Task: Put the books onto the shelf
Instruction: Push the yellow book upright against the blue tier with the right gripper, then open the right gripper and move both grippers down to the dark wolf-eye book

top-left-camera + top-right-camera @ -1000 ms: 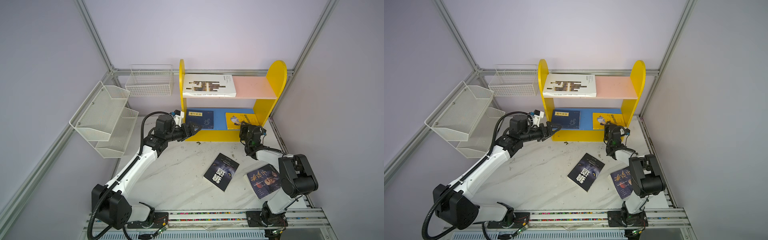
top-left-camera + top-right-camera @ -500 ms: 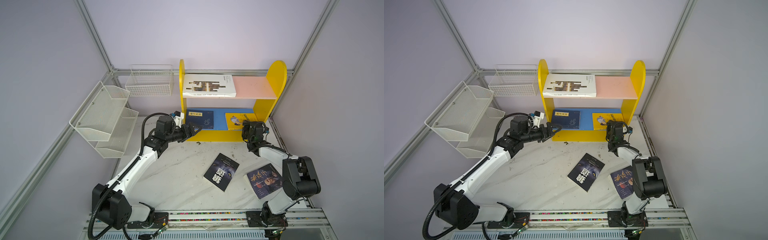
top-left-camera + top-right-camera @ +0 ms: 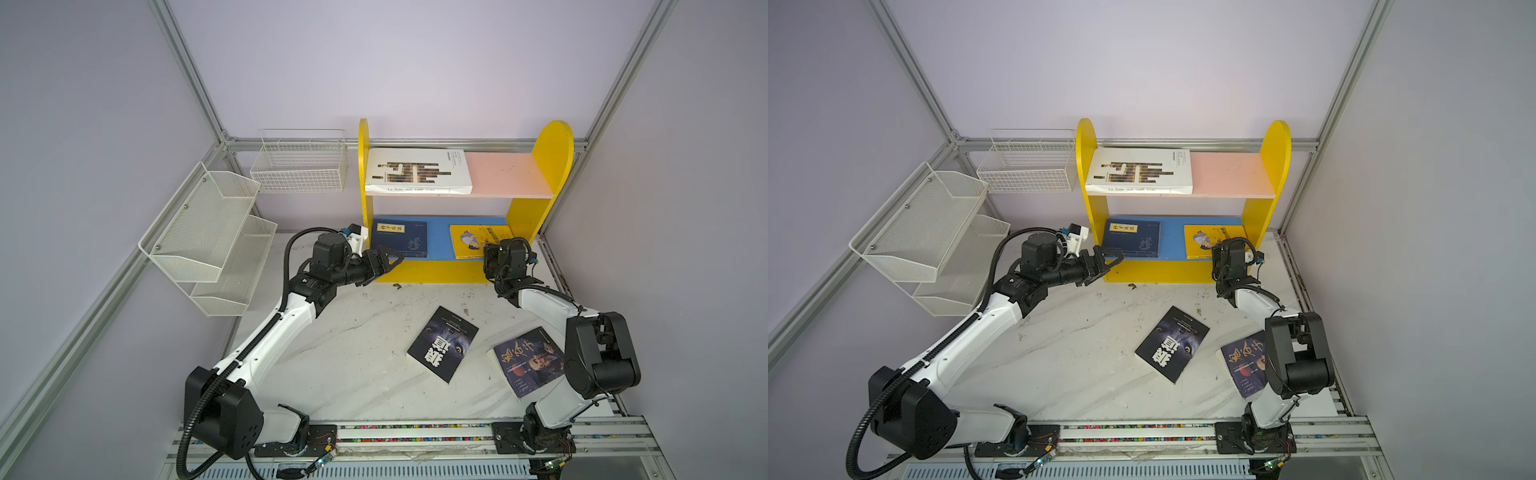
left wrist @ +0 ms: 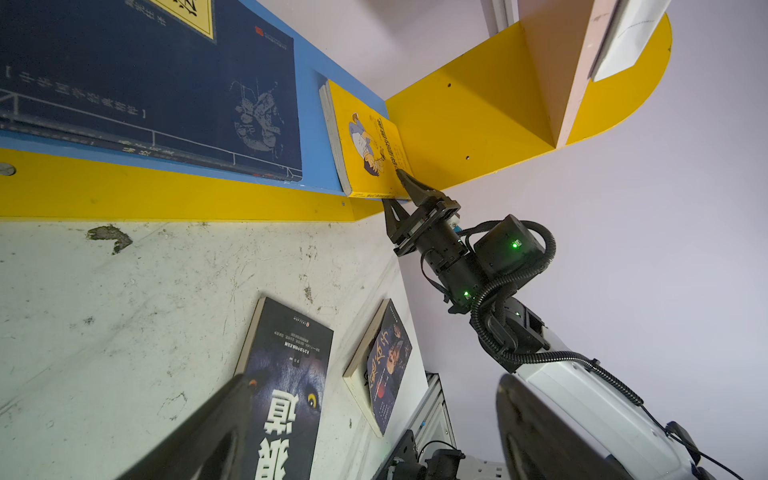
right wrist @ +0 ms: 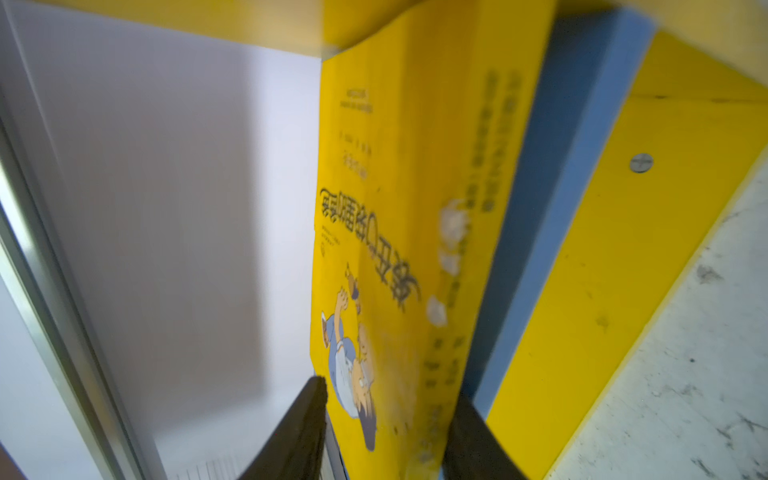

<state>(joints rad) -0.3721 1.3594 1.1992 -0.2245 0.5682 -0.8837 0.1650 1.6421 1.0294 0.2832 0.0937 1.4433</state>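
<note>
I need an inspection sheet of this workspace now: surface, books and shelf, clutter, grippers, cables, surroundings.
Surface: white marble table, scuffed and stained.
Job's things: shelf holds white book, navy book, yellow book; black book and face book lie on the table.
Clutter: small dark scrap.
Grippers: left gripper open, empty; right gripper astride the yellow book's edge.
Cables: black conduit on left arm.
Surroundings: mesh rack, wire basket.

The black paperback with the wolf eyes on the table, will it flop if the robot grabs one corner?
Probably a little. The black paperback with wolf eyes looks thin and soft-covered, so it may sag from a corner. Lying flat on the white marble tabletop, it should slide, not roll or tip.
</note>
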